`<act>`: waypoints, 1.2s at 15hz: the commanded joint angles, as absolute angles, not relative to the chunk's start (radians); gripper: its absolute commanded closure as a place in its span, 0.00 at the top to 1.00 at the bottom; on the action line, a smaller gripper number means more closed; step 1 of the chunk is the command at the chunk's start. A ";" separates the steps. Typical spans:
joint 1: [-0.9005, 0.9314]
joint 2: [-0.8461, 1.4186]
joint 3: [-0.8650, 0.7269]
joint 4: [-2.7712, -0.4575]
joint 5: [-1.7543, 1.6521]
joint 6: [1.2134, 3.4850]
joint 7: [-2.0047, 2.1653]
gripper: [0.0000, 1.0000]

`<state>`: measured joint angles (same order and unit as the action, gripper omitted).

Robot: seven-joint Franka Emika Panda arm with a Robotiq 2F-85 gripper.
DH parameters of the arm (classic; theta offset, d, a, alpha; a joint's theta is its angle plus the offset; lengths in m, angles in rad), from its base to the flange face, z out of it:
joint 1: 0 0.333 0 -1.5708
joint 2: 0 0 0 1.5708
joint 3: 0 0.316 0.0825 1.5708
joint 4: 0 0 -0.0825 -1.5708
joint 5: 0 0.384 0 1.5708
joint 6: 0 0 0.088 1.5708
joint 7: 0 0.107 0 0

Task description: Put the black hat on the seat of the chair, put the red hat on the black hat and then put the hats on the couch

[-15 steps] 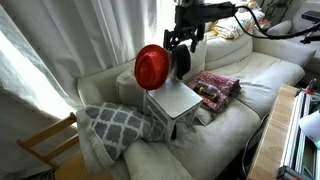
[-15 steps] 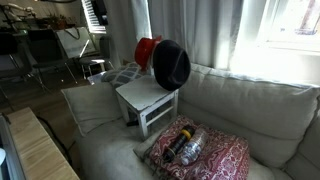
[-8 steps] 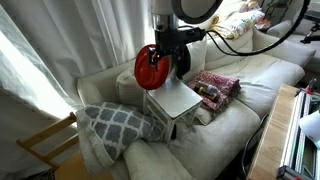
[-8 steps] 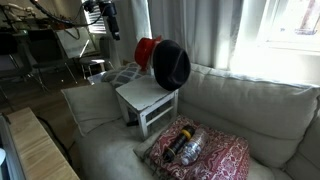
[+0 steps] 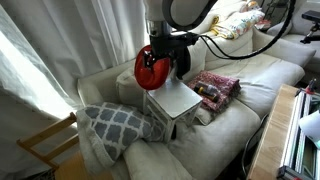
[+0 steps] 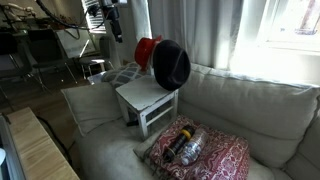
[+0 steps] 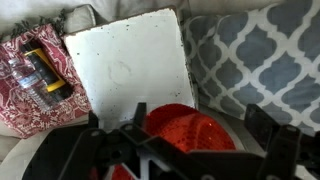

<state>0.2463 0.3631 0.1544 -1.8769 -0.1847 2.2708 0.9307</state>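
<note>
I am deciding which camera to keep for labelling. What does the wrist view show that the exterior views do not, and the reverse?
Only the wrist view: the chair seat from straight above, and how wide apart the fingers of the gripper stand. Only the exterior views: the whole black hat on edge at the chair back, the tan wooden chair, the curtains and the whole couch. Both: the red hat, the chair seat with nothing on it, the red patterned cloth and the grey patterned pillow.
</note>
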 commanded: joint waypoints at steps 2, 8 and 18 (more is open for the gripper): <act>0.295 0.432 0.097 -1.856 -0.188 2.352 1.000 1.00; 0.341 0.510 0.002 -1.830 -0.242 2.546 1.080 1.00; 0.427 0.578 -0.138 -1.789 -0.333 2.664 1.213 0.23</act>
<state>0.4045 0.5562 -0.1120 -1.8060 -0.3142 2.6430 1.1678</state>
